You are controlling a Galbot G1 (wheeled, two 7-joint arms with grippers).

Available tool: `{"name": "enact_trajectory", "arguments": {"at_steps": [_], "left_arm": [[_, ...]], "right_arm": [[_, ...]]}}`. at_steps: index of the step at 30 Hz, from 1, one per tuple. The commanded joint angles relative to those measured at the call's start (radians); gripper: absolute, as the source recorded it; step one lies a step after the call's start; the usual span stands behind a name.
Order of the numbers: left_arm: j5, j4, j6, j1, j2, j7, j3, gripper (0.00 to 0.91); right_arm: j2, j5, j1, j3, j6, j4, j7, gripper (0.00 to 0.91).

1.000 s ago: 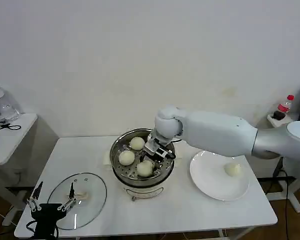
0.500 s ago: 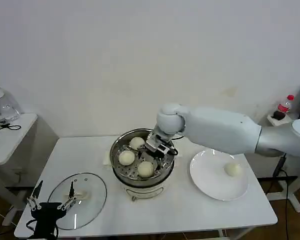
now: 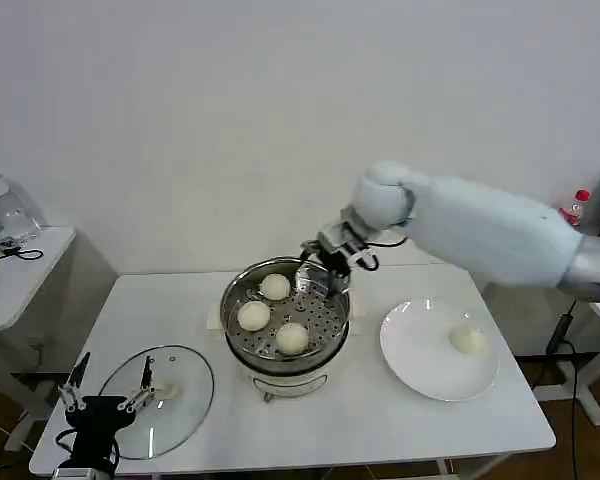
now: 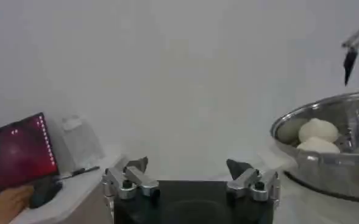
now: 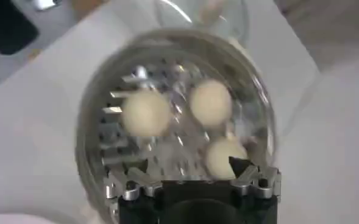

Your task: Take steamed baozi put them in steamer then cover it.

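On the white tabletop, our right tool hangs open and empty over the steamer's far rim; three baozi sit inside, one on the plate. Our left tool waits open at the front-left edge by the cover.

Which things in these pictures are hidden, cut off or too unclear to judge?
- Steamer: in the head view its own pot hides most of the base.
- Cover: the left gripper overlaps its near edge in the head view.
- Plate: blurred at the edges of the right wrist view.
- Right gripper: the right wrist view's edge cuts its body.
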Motion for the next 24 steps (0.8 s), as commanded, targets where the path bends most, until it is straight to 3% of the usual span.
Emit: {"name": "enact_trajectory", "arguments": {"at_steps": [1, 7, 11, 16, 21, 24], "left_arm": [[-0.010, 0.003, 0.002, -0.015, 0.010, 0.001, 0.011, 0.907], [-0.005, 0.002, 0.005, -0.031, 0.014, 0.003, 0.036, 0.907], [-0.005, 0.005, 0.004, -0.028, 0.017, 0.004, 0.040, 0.907], [-0.001, 0.013, 0.001, -0.018, 0.014, 0.003, 0.036, 0.907], [0.008, 0.013, 0.000, -0.005, 0.009, 0.003, 0.031, 0.907], [0.012, 0.013, 0.001, 0.001, 0.006, 0.003, 0.027, 0.907]], "right_arm": [[-0.388, -0.026, -0.041, 0.055, -0.142, 0.079, 0.039, 0.907], [-0.548, -0.122, -0.116, 0.040, -0.111, 0.144, 0.027, 0.907], [-0.609, -0.208, -0.294, 0.179, -0.083, 0.153, 0.019, 0.907], [-0.606, -0.290, -0.547, 0.354, -0.047, 0.084, 0.027, 0.907], [-0.540, -0.343, -0.707, 0.534, -0.014, -0.023, 0.034, 0.907], [-0.502, -0.357, -0.737, 0.565, -0.005, -0.084, 0.032, 0.907]]}}
